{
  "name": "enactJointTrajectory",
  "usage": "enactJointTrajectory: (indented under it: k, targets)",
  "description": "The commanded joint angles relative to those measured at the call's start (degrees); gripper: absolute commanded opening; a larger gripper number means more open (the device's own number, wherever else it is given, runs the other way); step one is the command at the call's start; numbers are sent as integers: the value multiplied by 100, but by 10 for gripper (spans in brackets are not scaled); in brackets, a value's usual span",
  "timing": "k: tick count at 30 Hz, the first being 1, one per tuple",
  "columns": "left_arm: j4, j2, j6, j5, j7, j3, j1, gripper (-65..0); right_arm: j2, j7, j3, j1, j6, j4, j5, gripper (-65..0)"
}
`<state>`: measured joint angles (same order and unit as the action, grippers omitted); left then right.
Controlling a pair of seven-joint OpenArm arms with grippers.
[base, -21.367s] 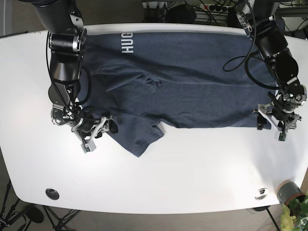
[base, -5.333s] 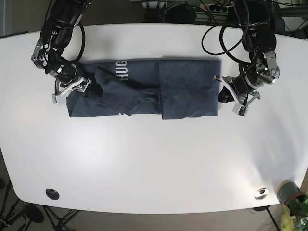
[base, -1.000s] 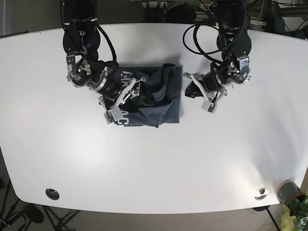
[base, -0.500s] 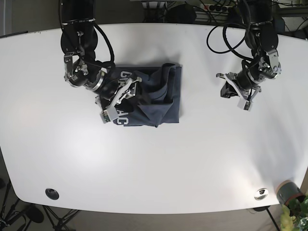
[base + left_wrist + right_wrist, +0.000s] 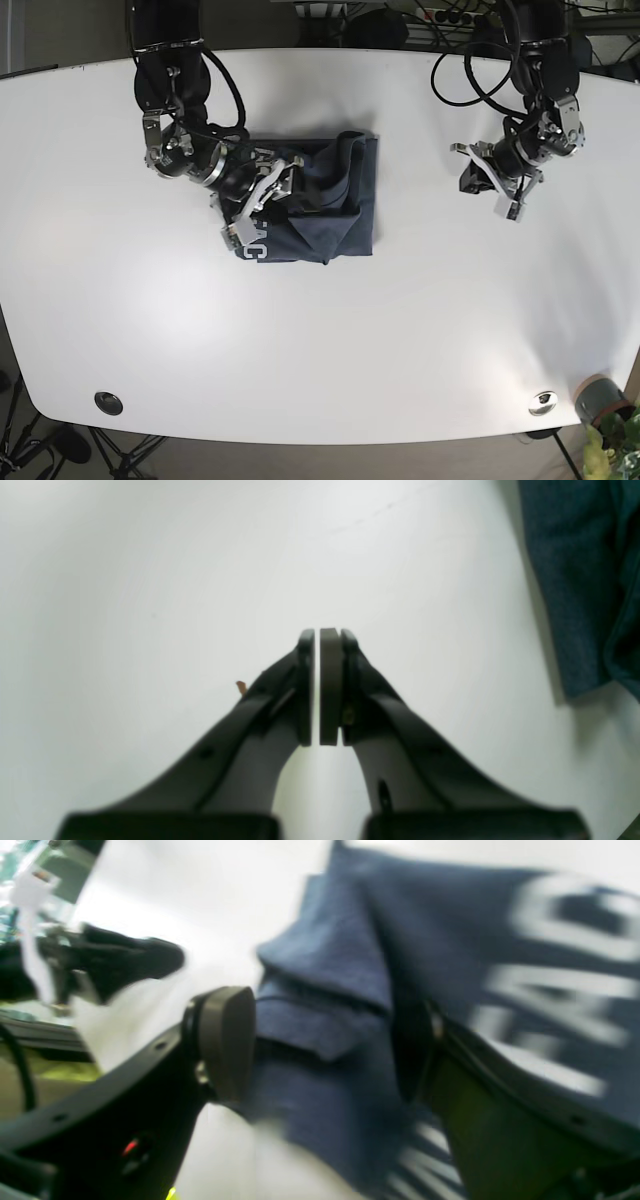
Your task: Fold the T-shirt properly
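Right gripper (image 5: 262, 203) jaws apart, hovering above a bunched fold of the T-shirt (image 5: 318, 200), not clamped. Left gripper (image 5: 320, 687) pads nearly touching, holding nothing, over bare table (image 5: 450, 320) well right of the shirt. Shirt lies folded small, rumpled, upper centre of table.
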<state>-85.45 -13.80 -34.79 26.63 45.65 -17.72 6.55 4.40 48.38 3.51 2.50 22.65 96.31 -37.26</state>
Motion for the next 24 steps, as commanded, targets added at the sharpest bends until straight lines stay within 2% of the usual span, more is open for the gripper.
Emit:
enactJointTrajectory:
  k: [1,4,14,17,24]
  targets:
    - [-92,-66,-25,102,-112,-18,-79,-650,-102,-122,102,-96,51,70,-77,-250]
    - [-92,-66,-25,102,-112,-18,-79,-650,-225,-122,163,-123,51,-88,-77,-250]
    - [-92,-75,-25,93,-112,-18,-61,-650,-278,-130,207,-510,51,-238,-77,-250]
    - [-92,-75,-25,93,-112,-18,-61,-650,-436,-130,392,-694,51,-317,-68,-250]
    - [-101,-75,-25,93,-112,-18,-61,-650,-1007,-245,691,-1371,51,-1381,-68,-250]
